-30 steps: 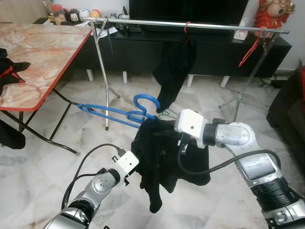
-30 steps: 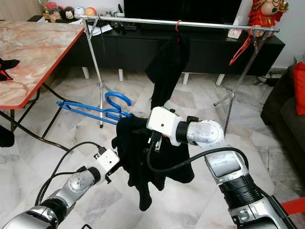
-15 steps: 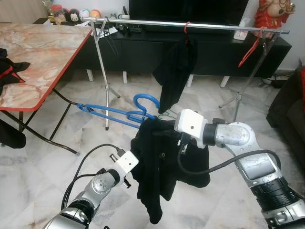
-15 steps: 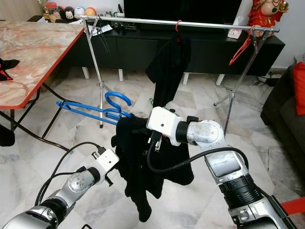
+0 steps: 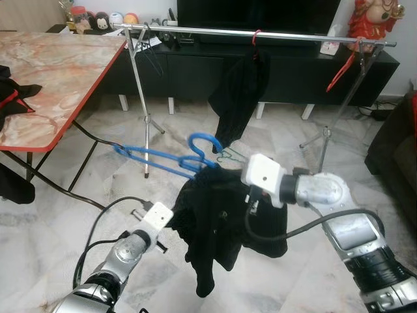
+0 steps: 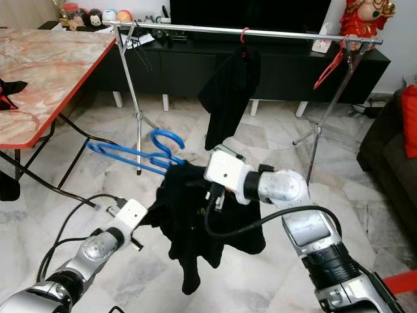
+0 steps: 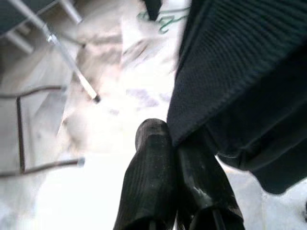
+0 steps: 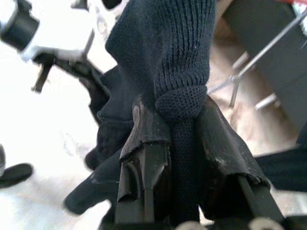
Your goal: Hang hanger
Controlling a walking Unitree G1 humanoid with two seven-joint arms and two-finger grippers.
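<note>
The blue hanger (image 5: 163, 160), long axis running left to right, is carried low with a black garment (image 5: 221, 222) pinched in the right hand (image 8: 182, 139), while the rail (image 5: 260, 32) lies far above and the left hand (image 7: 177, 163), pressed together, touches the cloth's left edge.

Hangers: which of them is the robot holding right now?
The blue hanger, carrying the black garment clamped by the right gripper. The red hangers hang on the rail.

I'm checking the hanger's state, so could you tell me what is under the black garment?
The blue hanger pokes out from under the black garment, hook and one arm showing; its other arm is covered. The right gripper pinches the fabric.
</note>
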